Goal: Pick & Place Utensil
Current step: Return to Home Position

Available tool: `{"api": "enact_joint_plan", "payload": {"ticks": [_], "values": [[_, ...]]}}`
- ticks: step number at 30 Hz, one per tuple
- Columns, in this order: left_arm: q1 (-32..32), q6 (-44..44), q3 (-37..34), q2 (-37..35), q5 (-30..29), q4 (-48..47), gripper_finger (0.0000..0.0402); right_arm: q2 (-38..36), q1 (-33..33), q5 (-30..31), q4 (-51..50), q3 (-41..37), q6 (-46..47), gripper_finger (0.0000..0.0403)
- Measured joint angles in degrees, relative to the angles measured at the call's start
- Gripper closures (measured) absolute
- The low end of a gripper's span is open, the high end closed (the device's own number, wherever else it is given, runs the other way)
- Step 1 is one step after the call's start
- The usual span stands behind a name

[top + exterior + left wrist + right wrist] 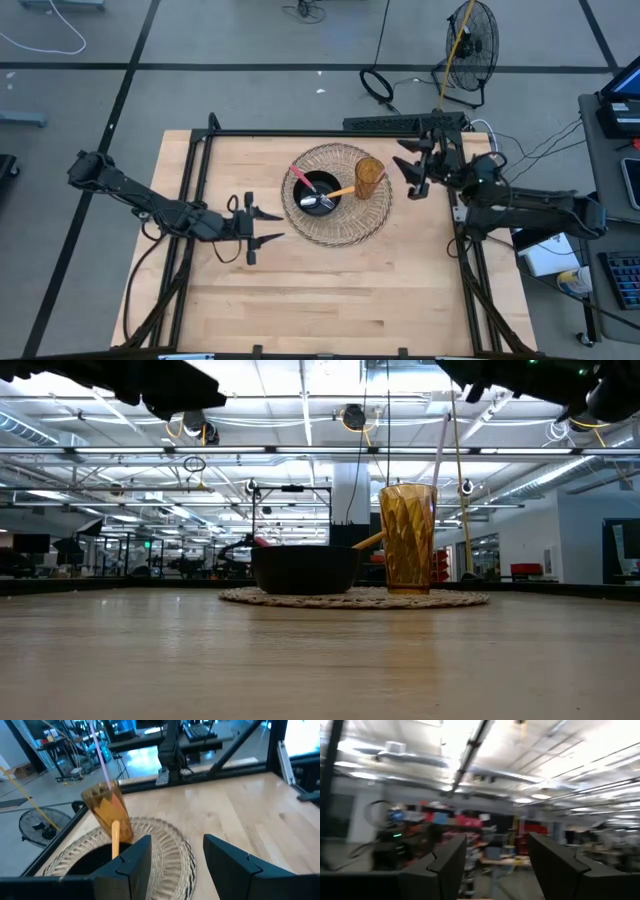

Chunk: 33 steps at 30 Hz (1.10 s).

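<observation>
Left claw: our left gripper (272,226) is part open with nothing in it. It hovers over bare table (330,290) just beside the left edge of the brown mat (350,232), fingers aimed at the bowl.
Right claw: the right gripper (408,167) is also part open and empty, near the back-right corner, close to the cup side of the mat but clear of it.
Where the stuff is: the black bowl (320,183) sits on the mat with the pink fork (299,174) and yellow spoon (341,191) in it. The brown cup (370,177) is just beside it on the right, with the pink straw (440,448) standing in it.
Stage: we reckon the placing is done and only the retreat home is left.
Risk 1: the straw pokes up tall, so a low right-arm swing could clip it and tip the cup.
Risk 2: if the left fingers creep forward, they could shove the mat and drag everything along.
Risk 3: the spoon handle leans over the rim, so a jolt might flip it out.
Our take: up first, then back.
</observation>
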Motion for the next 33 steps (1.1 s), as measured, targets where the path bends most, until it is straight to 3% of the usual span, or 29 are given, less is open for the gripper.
{"api": "enact_joint_plan", "payload": {"ticks": [6, 13, 20, 23, 30, 33], "values": [[0.0, 2.66, 0.0, 0.0, -0.02, 7.11, 0.0215, -2.22, 3.1, -6.98, -10.36, 3.5, 1.01, 0.0195], [0.0, 8.99, 0.0, 0.0, -0.3, 9.98, 0.0215, -4.91, 8.33, -7.03, -18.34, 3.56, 0.97, 0.0195], [1.33, 8.77, 0.0, 0.0, -4.75, 13.96, 0.0215, -7.54, 13.47, -7.06, -31.27, 3.56, -3.64, 0.0195], [3.42, 8.75, 0.0, 0.0, -2.61, 15.95, 0.0215, -7.4, 15.5, -7.06, -35.86, 3.56, -4.24, 0.0195], [10.69, 6.76, 0.0, 0.0, 9.44, 16.03, 0.0215, -5.12, 19.06, -6.72, -41.91, 3.56, -4.78, 0.0195], [12.48, 6.51, 0.0, 0.0, 10.77, 14.56, 0.0215, -5.13, 19.19, -4.87, -42.77, 3.56, -5.05, 0.0195]]}}
